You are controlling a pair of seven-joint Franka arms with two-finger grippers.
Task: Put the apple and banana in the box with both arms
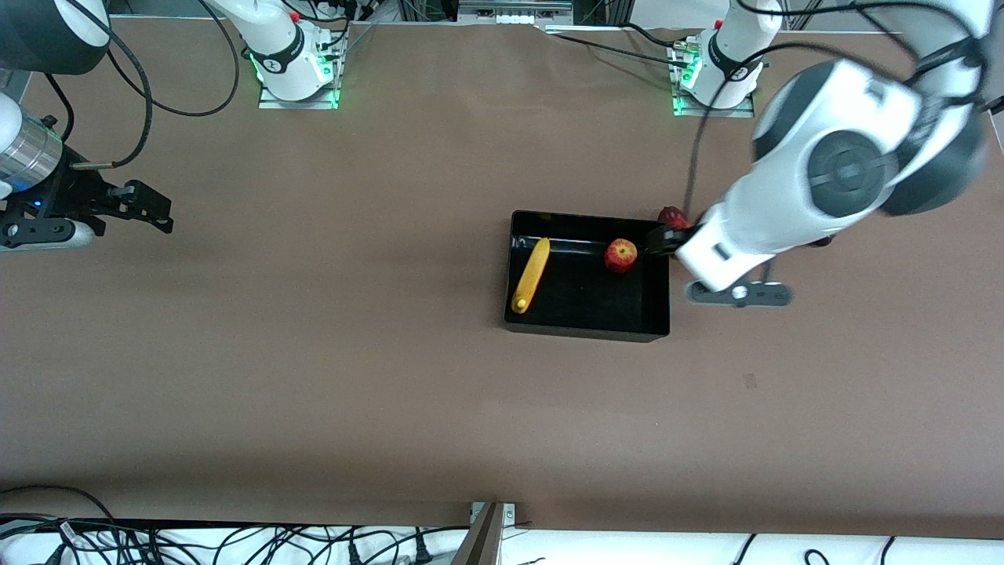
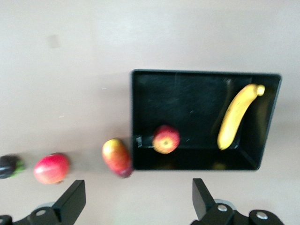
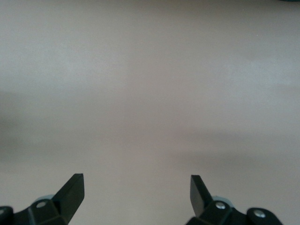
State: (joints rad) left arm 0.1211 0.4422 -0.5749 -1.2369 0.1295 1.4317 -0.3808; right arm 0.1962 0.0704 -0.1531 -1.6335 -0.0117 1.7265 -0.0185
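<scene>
The apple [image 1: 620, 255] lies inside the box [image 1: 586, 324], on its floor close to the wall at the left arm's end. It sits with the dimpled top upward and touches no other fruit. The banana [image 1: 532, 275] lies in the same box at the right arm's end, beside that wall, well apart from the apple. The box stands on the brown table [image 1: 314, 377].

In the left wrist view the apple [image 2: 166, 138] and the banana [image 2: 237, 116] both show inside the box [image 2: 201, 79]. Just outside the wall nearest the apple lies an oval red-and-yellow fruit [image 2: 117, 157], touching or almost touching the box. Beside it, farther from the box, lie a round red fruit [image 2: 51, 168] and a small dark fruit [image 2: 10, 166].

The left gripper [image 2: 138, 199] hangs in the air over the table at the edge of the box near the apple; its fingers are spread wide and hold nothing. The right gripper [image 3: 137, 192] waits over bare table at the right arm's end, its fingers also spread and empty.
</scene>
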